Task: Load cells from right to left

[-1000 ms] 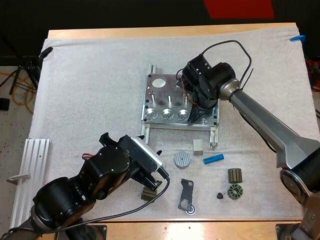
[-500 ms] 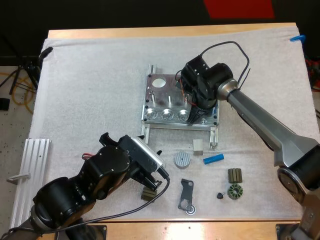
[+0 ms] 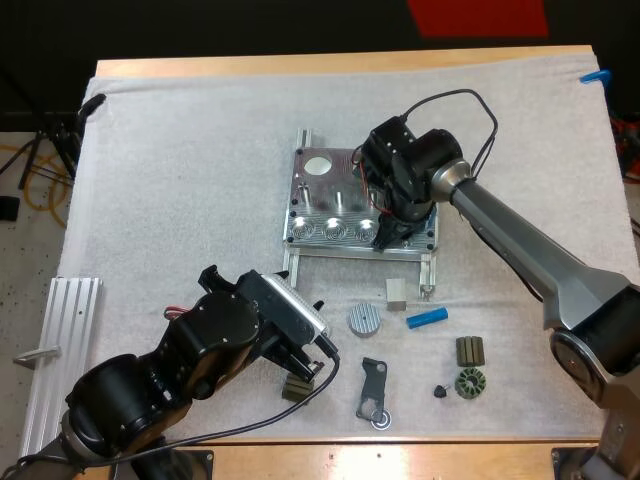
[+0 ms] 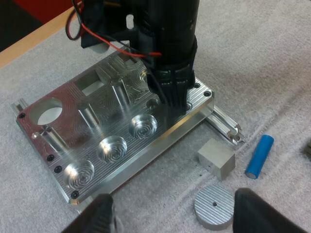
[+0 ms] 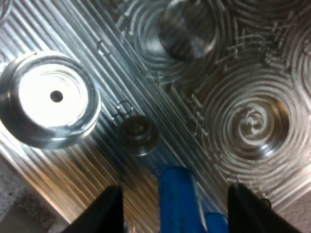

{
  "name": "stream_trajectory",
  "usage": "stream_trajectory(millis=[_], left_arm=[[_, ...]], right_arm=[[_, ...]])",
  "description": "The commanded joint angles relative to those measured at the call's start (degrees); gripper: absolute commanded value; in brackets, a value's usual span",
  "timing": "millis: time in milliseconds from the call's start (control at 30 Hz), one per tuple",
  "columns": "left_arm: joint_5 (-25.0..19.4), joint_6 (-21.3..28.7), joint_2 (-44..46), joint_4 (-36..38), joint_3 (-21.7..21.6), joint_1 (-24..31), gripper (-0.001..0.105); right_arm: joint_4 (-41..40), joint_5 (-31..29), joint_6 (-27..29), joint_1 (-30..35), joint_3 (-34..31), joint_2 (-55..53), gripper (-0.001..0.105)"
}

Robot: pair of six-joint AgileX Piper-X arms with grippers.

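Note:
The metal fixture point(image 3: 320, 195) lies mid-mat with a front row of round pockets point(image 4: 112, 145). My right gripper point(image 3: 383, 236) hangs over the fixture's front right end, pointing down. In the right wrist view its fingers are open around a blue cylinder point(image 5: 177, 189) it has let go, set in the grooved plate point(image 5: 73, 170) and beside an empty pocket point(image 5: 252, 126). A second blue cylinder point(image 3: 427, 318) lies loose on the mat in front of the fixture. My left gripper point(image 3: 305, 368) hangs high over the mat's front, its fingers point(image 4: 99, 213) wide apart, holding nothing.
A small metal block point(image 3: 396, 291) and a grey disc point(image 3: 364, 319) lie between the fixture and my left gripper. Dark parts sit near the front: a bracket point(image 3: 373, 388), ribbed pieces point(image 3: 469, 350) and one point(image 3: 297, 388) beside my left gripper. An aluminium rail point(image 3: 60, 350) lies at the left.
My right gripper has shifted slightly down over the fixture's front right end. The left arm has not moved.

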State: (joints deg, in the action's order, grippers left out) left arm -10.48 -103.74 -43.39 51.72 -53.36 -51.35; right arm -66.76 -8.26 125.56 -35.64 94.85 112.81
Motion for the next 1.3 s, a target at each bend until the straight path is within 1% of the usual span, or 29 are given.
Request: stream_trajectory(millis=[0, 33, 167, 433, 500, 567, 633, 1033, 1100, 1200, 1267], left_arm=[[0.0, -0.1, 0.4, -1.1, -0.1, 0.0, 0.052], [0.0, -0.1, 0.4, -1.1, -0.1, 0.0, 0.052], [0.0, -0.1, 0.4, -1.1, -0.1, 0.0, 0.052], [0.0, -0.1, 0.4, -1.1, -0.1, 0.0, 0.052], [0.0, -0.1, 0.4, -1.1, -0.1, 0.0, 0.052], [0.0, -0.1, 0.4, -1.1, -0.1, 0.0, 0.052], [0.0, -0.1, 0.4, -1.1, -0.1, 0.0, 0.052], [0.0, -0.1, 0.4, -1.1, -0.1, 0.0, 0.052], [0.0, -0.1, 0.4, -1.1, -0.1, 0.0, 0.052], [0.0, -0.1, 0.4, -1.1, -0.1, 0.0, 0.052], [0.0, -0.1, 0.4, -1.1, -0.1, 0.0, 0.052]], right_arm=[[0.2, 0.4, -0.8, 0.0, 0.1, -0.6, 0.047], [0.6, 0.4, -1.2, 0.0, 0.3, -1.1, 0.045], [2.5, 0.4, -1.2, 0.0, 0.3, -3.0, 0.046], [3.1, 0.3, -1.1, 0.0, 0.3, -5.1, 0.046], [3.5, -1.3, -1.1, 0.0, 0.3, -5.3, 0.045], [4.1, -5.7, -1.1, 0.0, 0.3, -5.6, 0.045], [4.3, -8.0, -1.1, 0.0, 0.3, -5.5, 0.045], [5.3, -8.3, -2.4, 0.0, 0.3, -7.1, 0.045], [5.6, -8.9, -2.4, 0.0, 0.3, -7.9, 0.045], [4.8, -12.5, -2.4, 0.0, 0.3, -8.8, 0.045], [3.7, -12.8, -2.4, 0.1, 0.3, -9.1, 0.045]])
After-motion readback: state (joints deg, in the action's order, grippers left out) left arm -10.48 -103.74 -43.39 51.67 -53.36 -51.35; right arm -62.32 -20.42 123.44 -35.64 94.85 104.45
